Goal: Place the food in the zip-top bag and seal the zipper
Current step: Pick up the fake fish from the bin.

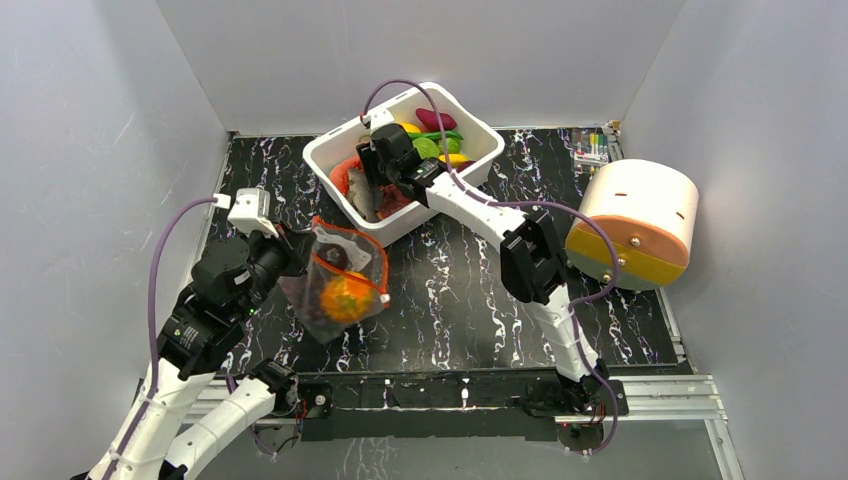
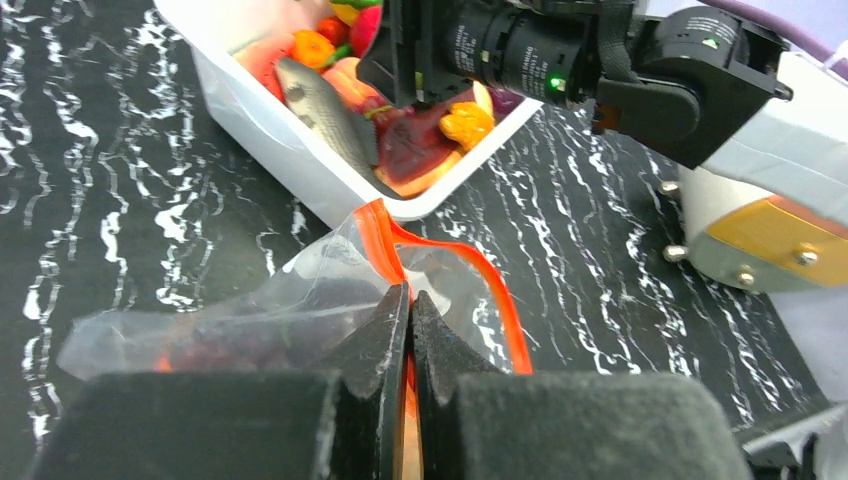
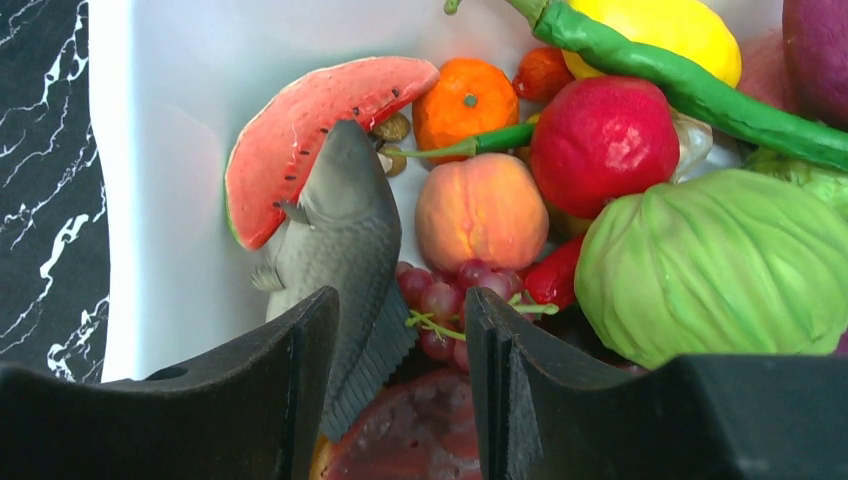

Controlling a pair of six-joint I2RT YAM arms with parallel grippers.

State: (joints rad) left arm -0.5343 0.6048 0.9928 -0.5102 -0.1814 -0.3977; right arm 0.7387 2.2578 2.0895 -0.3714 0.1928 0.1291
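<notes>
White tub (image 1: 335, 146) on black marbled mat (image 1: 450, 300), cream-and-yellow drum (image 1: 640, 215) at its right edge

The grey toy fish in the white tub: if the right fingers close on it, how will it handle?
Probably stiff: the fish keeps its moulded shape while leaning on the watermelon slice. Its smooth, tapering body may slip from the open fingers of the right gripper. Lifting it could nudge the grapes beside it.
</notes>
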